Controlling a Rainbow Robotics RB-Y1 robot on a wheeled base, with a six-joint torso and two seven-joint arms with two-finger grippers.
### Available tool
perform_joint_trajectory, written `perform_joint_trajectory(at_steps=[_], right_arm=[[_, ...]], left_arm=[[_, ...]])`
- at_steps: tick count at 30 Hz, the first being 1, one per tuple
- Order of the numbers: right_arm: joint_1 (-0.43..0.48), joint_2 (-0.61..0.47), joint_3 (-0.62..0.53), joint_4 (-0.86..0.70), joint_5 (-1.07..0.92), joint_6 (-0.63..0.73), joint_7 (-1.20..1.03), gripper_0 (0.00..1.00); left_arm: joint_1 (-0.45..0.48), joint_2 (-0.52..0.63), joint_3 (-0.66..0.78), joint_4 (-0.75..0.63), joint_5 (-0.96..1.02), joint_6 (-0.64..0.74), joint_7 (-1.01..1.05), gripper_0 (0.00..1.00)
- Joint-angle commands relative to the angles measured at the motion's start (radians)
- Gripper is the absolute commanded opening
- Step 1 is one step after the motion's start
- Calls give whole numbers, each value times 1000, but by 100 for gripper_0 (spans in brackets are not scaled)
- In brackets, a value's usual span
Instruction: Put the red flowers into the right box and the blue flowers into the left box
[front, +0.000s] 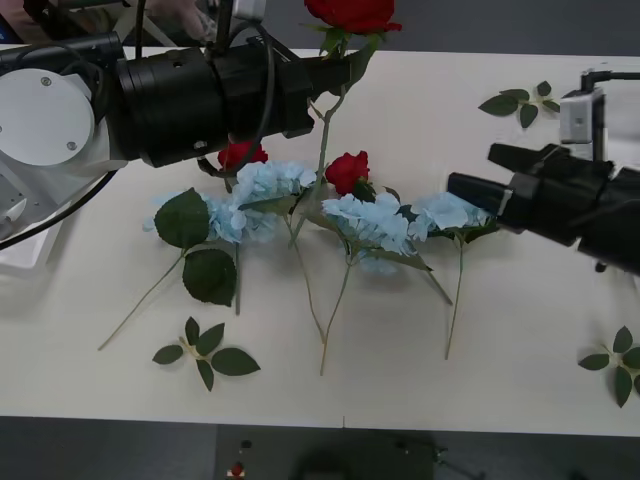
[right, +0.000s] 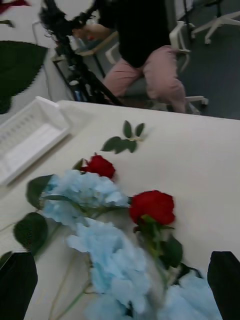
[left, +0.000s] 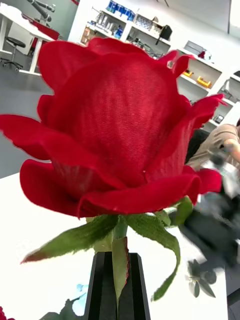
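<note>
The left gripper (front: 335, 72) is raised over the far middle of the table (front: 500, 370), its black fingers (left: 117, 290) pressed together on the stem of a red rose (front: 352, 12), just under the bloom; the rose stands upright and its long stem hangs down toward the flowers below. In the left wrist view that bloom (left: 112, 135) sits right above the closed fingers. The right gripper (front: 470, 185) hovers high at the right of the table, just beside the rightmost blue cluster, its fingers (right: 225, 282) spread wide with nothing between them. On the table, the blue flowers (front: 375, 222) lie in a loose row across the middle, stems pointing toward the near edge. Two more red roses lie among them: one (front: 347, 170) at the far side of the middle cluster, another (front: 241, 154) farther left, partly under the left arm. The left box (right: 27, 137), a white bin with slotted walls, sits at the table's left edge. Loose leaf sprigs (front: 205, 352) lie near left, far right and near right.
</note>
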Motion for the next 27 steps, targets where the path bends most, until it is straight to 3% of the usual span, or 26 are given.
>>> perform_joint_trajectory(at_steps=[1,8,15,22,23,25,27], right_arm=[[13,54,84,-93,-8,-17,93,100],[-67,194,253,-55,30,-79,140,100],[-178,396,257,109,153,-7,159,100],[-262,484,269,206,205,-7,175,100],[-274,491,273,216,205,-7,179,96],[-285,505,273,229,205,-9,180,62],[-291,505,273,236,202,-9,180,35]], left_arm=[[-15,-14,14,-27,5,-8,60,0],[-11,-77,16,-11,46,-76,63,0],[-9,-126,16,6,94,-151,60,0],[-9,-126,16,7,92,-157,58,0],[-9,-126,16,7,92,-157,58,0],[-11,-126,16,7,92,-157,58,0],[-9,-126,16,7,92,-157,58,0]])
